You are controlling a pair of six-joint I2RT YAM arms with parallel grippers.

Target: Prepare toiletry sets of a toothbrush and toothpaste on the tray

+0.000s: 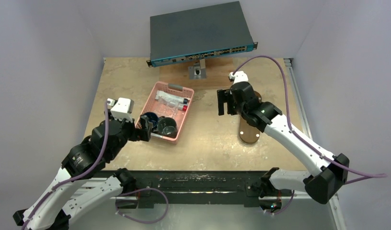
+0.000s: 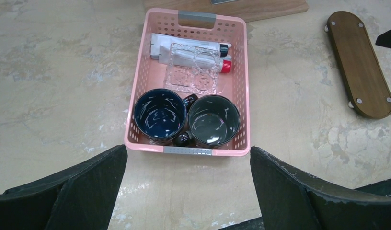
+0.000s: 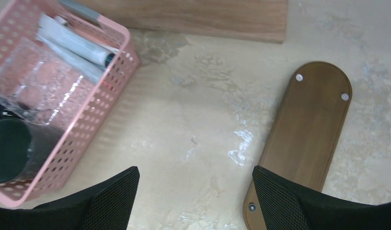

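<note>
The toiletry sets (image 2: pixel 191 55) lie at the far end of the pink basket (image 2: pixel 242 81): white and grey tubes with a black and a red cap, under clear wrapping. They also show in the top view (image 1: pixel 172 99) and the right wrist view (image 3: pixel 71 43). The dark-brown tray (image 2: pixel 359 64) lies bare on the table to the right of the basket, with small round studs on its upper face (image 3: pixel 306 129). My left gripper (image 2: pixel 188 160) is open and empty just before the basket's near end. My right gripper (image 3: pixel 194 177) is open and empty above the table between basket and tray.
Two dark mugs (image 2: pixel 160 115) (image 2: pixel 213 120) fill the basket's near end. A light wooden board (image 3: pixel 193 17) lies at the back, with a grey network switch (image 1: pixel 201 33) raised above it. My right arm covers part of the tray (image 1: pixel 249 133) in the top view.
</note>
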